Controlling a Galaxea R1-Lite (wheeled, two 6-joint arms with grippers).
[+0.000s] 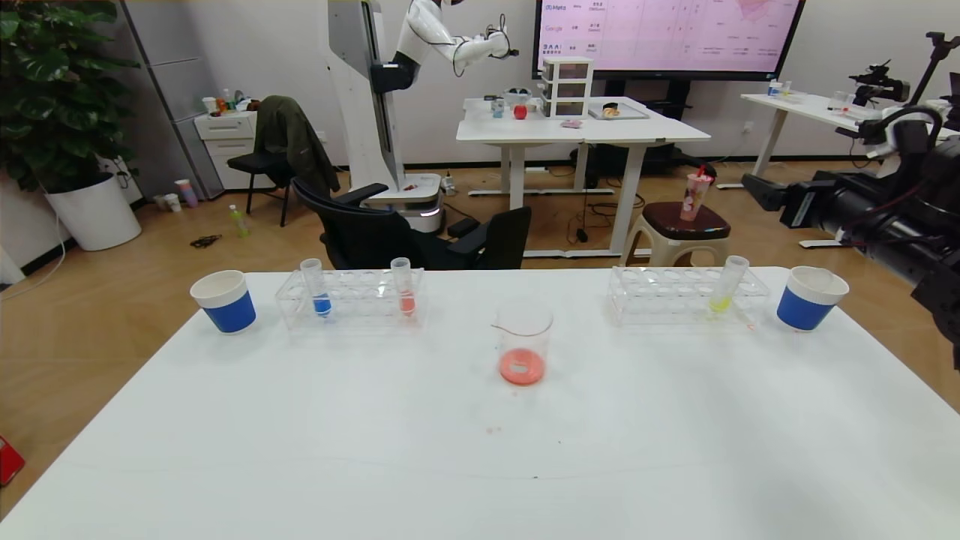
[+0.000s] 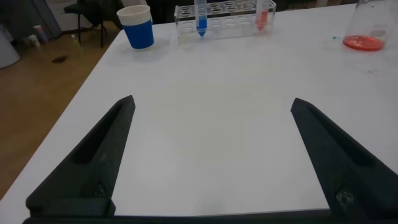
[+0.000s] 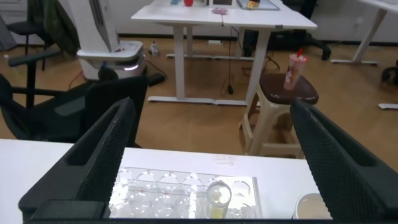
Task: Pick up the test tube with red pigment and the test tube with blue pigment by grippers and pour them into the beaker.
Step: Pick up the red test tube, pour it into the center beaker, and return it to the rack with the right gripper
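The beaker (image 1: 523, 330) stands mid-table with a little red liquid at its bottom; it also shows in the left wrist view (image 2: 367, 28). The test tube with blue pigment (image 1: 319, 289) stands in the left clear rack (image 1: 352, 304), and shows in the left wrist view (image 2: 201, 15). A tube with paler coral liquid (image 1: 404, 289) stands in the same rack. No tube with deep-red liquid is in view. My left gripper (image 2: 212, 102) is open and empty over bare table, short of the left rack. My right gripper (image 3: 212, 104) is open and empty, above the right rack (image 3: 186, 193).
A tube with yellow-green liquid (image 1: 724, 289) stands in the right rack (image 1: 675, 292). Blue-banded paper cups stand at the far left (image 1: 225, 301) and far right (image 1: 808, 298). My right arm (image 1: 862, 210) reaches in from the right edge. Chairs and a stool stand beyond the table.
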